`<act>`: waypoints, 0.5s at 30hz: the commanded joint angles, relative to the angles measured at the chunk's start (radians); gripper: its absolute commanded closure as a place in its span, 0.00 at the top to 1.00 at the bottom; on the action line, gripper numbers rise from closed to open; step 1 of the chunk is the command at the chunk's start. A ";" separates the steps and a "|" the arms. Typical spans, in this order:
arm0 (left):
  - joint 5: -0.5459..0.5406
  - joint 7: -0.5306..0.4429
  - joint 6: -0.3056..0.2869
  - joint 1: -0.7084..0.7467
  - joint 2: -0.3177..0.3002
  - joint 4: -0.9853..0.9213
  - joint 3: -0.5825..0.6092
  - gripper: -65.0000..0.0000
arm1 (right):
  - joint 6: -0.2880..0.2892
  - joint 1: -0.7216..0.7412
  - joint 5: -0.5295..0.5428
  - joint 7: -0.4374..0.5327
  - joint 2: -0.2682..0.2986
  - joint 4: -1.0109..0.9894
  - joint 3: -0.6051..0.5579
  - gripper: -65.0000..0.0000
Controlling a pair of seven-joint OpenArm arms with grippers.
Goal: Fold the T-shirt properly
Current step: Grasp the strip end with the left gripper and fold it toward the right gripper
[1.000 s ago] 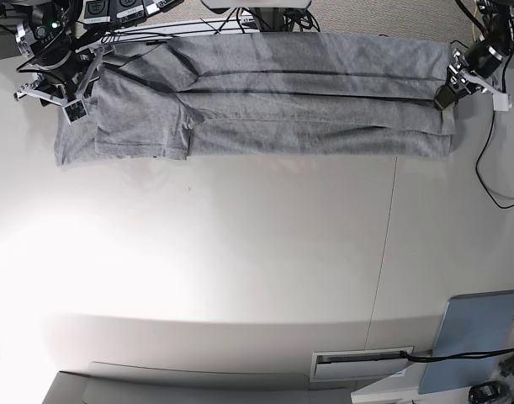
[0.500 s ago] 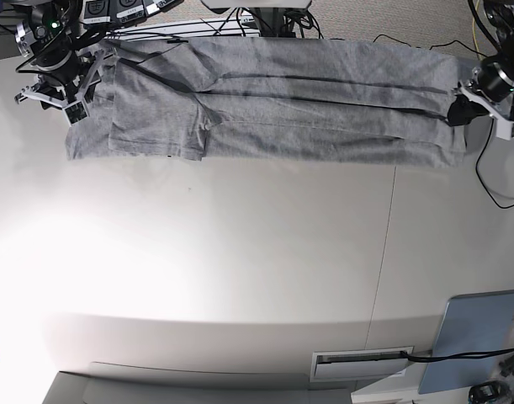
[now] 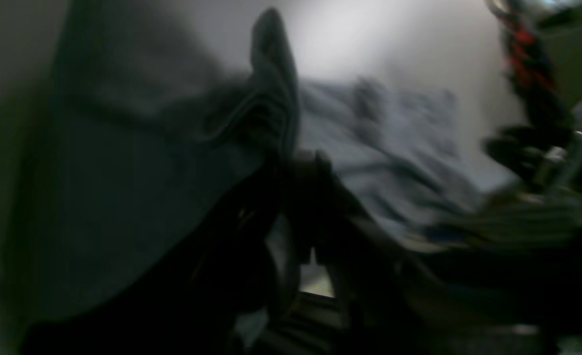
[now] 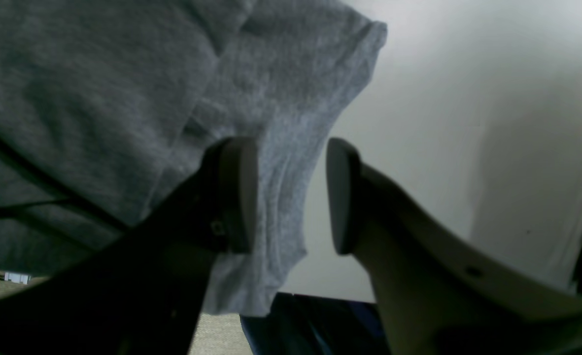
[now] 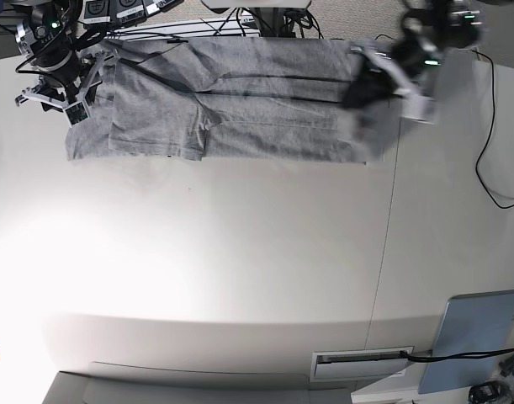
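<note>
The heather-grey T-shirt point(image 5: 257, 109) lies as a long band along the table's far edge, plain face up. My left gripper point(image 5: 357, 91), blurred by motion, is shut on the shirt's right end and holds it over the shirt's body. In the left wrist view the gripper point(image 3: 291, 167) pinches a raised tuft of the dark cloth point(image 3: 271, 88). My right gripper point(image 5: 78, 105) is at the shirt's left end. In the right wrist view the gripper point(image 4: 291, 148) is open, its pads point(image 4: 239, 192) astride the edge of the shirt point(image 4: 98, 88).
Cables point(image 5: 240, 17) run along the table's back edge. A black cable point(image 5: 492, 168) loops at the right. A blue-grey board point(image 5: 475, 337) and a white fixture point(image 5: 362, 364) sit at the front right. The white table point(image 5: 240, 252) has a seam point(image 5: 383, 278).
My left gripper has swept left from the table's right edge, carrying the shirt's right end over the body. The shirt now ends further left. The right arm has stayed in place.
</note>
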 commanded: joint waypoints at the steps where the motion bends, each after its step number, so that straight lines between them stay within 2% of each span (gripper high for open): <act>1: -0.002 -0.046 0.019 0.004 0.001 0.017 0.053 0.00 | -0.008 -0.003 -0.018 0.027 0.014 0.016 0.010 0.36; 4: 0.106 -0.146 0.087 -0.008 0.002 0.017 0.211 0.00 | -0.011 -0.003 -0.038 0.035 0.014 0.016 0.010 0.36; 8: 0.245 -0.166 0.196 -0.060 0.002 0.010 0.360 0.00 | -0.011 -0.003 -0.047 0.035 0.014 0.016 0.010 0.36; 13: 0.309 -0.200 0.282 -0.121 0.002 -0.047 0.467 0.00 | -0.011 -0.003 -0.047 0.037 0.014 0.016 0.010 0.36; 15: 0.310 -0.208 0.294 -0.135 0.002 -0.062 0.489 0.00 | -0.011 -0.003 -0.047 0.037 0.014 0.016 0.010 0.36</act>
